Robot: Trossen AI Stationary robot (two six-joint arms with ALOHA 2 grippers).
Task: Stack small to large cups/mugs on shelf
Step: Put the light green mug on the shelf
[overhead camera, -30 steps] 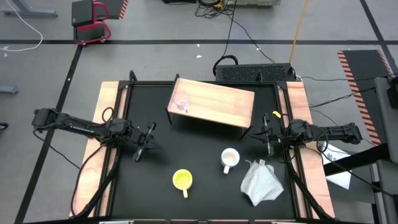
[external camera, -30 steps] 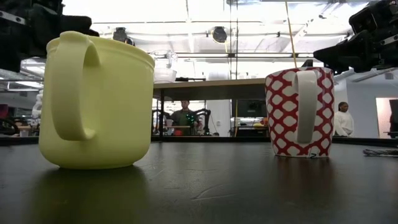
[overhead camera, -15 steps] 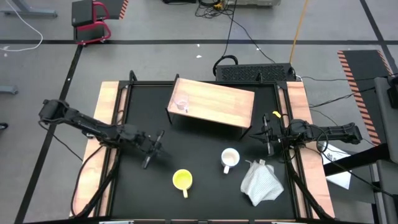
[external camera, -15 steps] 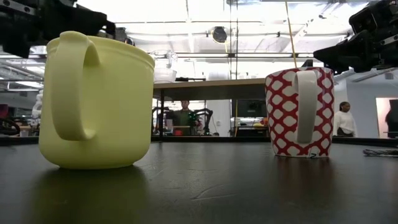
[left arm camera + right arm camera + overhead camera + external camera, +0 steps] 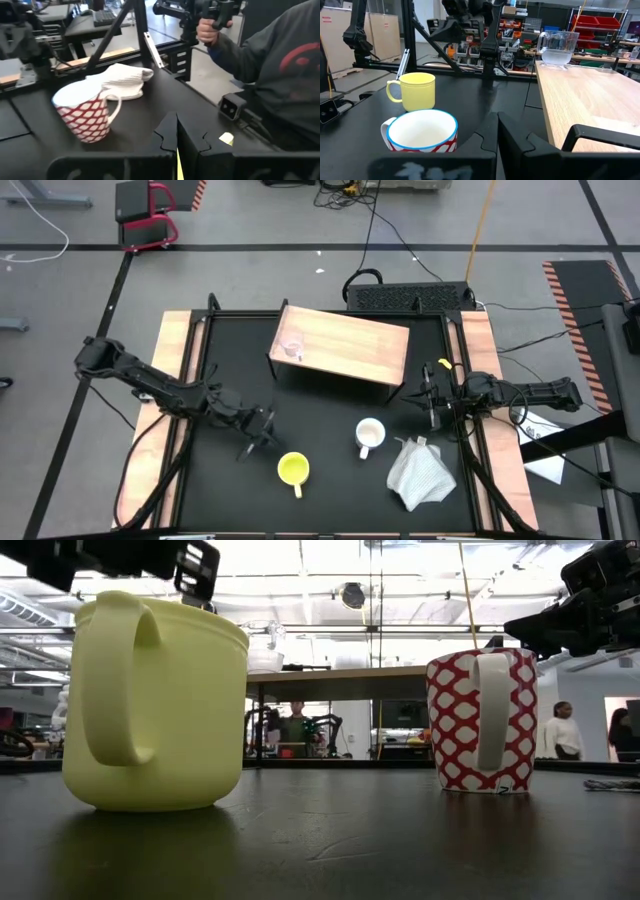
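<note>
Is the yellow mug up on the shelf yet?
No, the yellow mug sits on the black table, well apart from the shelf, where only the clear glass cup stands.

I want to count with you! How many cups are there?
3. A glass cup stands on the shelf. The yellow mug and the red-patterned mug sit on the black table. None seem hidden.
</note>
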